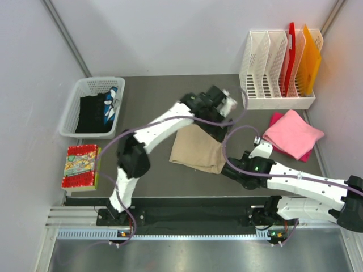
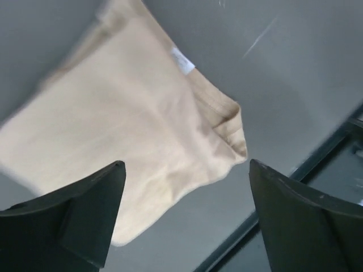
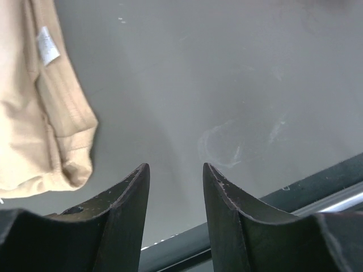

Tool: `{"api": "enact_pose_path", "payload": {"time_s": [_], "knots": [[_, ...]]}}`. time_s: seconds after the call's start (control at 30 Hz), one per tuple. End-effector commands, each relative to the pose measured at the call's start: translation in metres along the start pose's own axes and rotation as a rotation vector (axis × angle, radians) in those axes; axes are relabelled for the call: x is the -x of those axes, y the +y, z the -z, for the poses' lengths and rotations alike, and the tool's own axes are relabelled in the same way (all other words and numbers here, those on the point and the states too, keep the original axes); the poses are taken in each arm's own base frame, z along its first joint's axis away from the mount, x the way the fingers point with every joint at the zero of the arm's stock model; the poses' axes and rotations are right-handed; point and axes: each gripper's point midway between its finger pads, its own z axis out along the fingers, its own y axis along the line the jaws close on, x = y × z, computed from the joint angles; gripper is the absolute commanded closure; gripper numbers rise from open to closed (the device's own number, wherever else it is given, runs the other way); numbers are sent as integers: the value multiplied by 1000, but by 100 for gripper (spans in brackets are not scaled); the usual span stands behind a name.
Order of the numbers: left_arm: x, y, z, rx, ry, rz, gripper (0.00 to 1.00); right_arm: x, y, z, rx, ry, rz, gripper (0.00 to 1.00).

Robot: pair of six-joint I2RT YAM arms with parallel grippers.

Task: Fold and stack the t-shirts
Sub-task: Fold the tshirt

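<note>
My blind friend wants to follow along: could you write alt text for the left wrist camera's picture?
A folded tan t-shirt lies on a grey table, a small white label showing at its edge. The left hand hangs above it, its two dark fingers spread wide and holding nothing.

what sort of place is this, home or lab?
Probably a lab test cell, not a home: left arm and right arm bolted to a rail, blank white walls, staged props like the mesh basket and tan t-shirt.

Left arm [image 1: 164,122] covers the tan t-shirt [image 1: 195,148] along its far edge, wrist views crop it; basket [image 1: 71,110] contents too dark to name
</note>
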Motion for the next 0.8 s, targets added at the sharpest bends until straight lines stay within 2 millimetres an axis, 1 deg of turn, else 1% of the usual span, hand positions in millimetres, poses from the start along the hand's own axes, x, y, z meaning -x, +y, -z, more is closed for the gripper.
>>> {"api": "enact_pose_path", "payload": {"time_s": [0.0, 0.03, 0.07, 0.1, 0.13, 0.17, 0.2, 0.23, 0.27, 0.3, 0.33, 0.37, 0.4, 0.43, 0.47, 0.5, 0.53, 0.57, 0.6, 0.63, 0.67, 0.7, 0.73, 0.77], "knots": [[46, 45, 171, -23, -422, 88, 1, 18, 34, 12, 91, -39, 2, 56], [43, 56, 184, -24, -458, 111, 1, 22, 42, 15, 113, -42, 2, 55], [49, 77, 227, 7, -606, 122, 1, 24, 57, 16, 151, -51, 11, 54], [27, 93, 210, 28, -569, 152, 1, 28, 67, 18, 178, -60, 10, 53], [20, 103, 214, 61, -594, 154, 1, 33, 80, 22, 215, -71, 8, 52], [16, 118, 227, 118, -647, 151, 1, 37, 93, 23, 255, -90, 65, 51], [-1, 129, 208, 145, -597, 176, 1, 46, 117, 28, 330, -109, 13, 51], [-10, 133, 200, 153, -573, 181, 1, 57, 133, 34, 380, -123, -8, 51], [-17, 141, 193, 175, -558, 196, 1, 57, 146, 36, 428, -115, 51, 51], [-23, 146, 185, 187, -538, 207, 1, 75, 167, 39, 494, -135, -18, 51], [-38, 150, 166, 192, -491, 224, 1, 84, 179, 41, 537, -133, -29, 51], [-45, 156, 159, 205, -478, 237, 1, 85, 189, 35, 564, -120, -1, 50], [-49, 159, 152, 211, -469, 241, 2, 91, 200, 27, 627, -59, -30, 50], [-60, 160, 142, 210, -439, 249, 2, 100, 213, 25, 696, -48, -70, 50], [-65, 164, 139, 218, -433, 259, 2, 100, 222, 14, 732, -14, -81, 50], [-69, 166, 136, 219, -429, 264, 2, 103, 225, 4, 777, 32, -105, 50], [-73, 167, 131, 214, -430, 264, 1, 112, 231, -1, 810, 15, -133, 49], [-75, 168, 132, 213, -437, 263, 1, 107, 237, -8, 836, 45, -130, 48], [-76, 168, 130, 213, -437, 262, 1, 115, 235, -20, 828, 47, -150, 48], [-76, 167, 128, 201, -437, 258, 1, 118, 239, -23, 846, 52, -158, 48], [-80, 168, 123, 198, -424, 255, 1, 117, 243, -35, 866, 81, -159, 48], [-81, 168, 120, 193, -420, 258, 1, 121, 246, -39, 881, 90, -168, 48], [-80, 169, 118, 190, -419, 257, 1, 114, 249, -52, 882, 122, -172, 48], [-80, 169, 114, 180, -411, 258, 2, 120, 254, -53, 944, 143, -197, 47]]}}
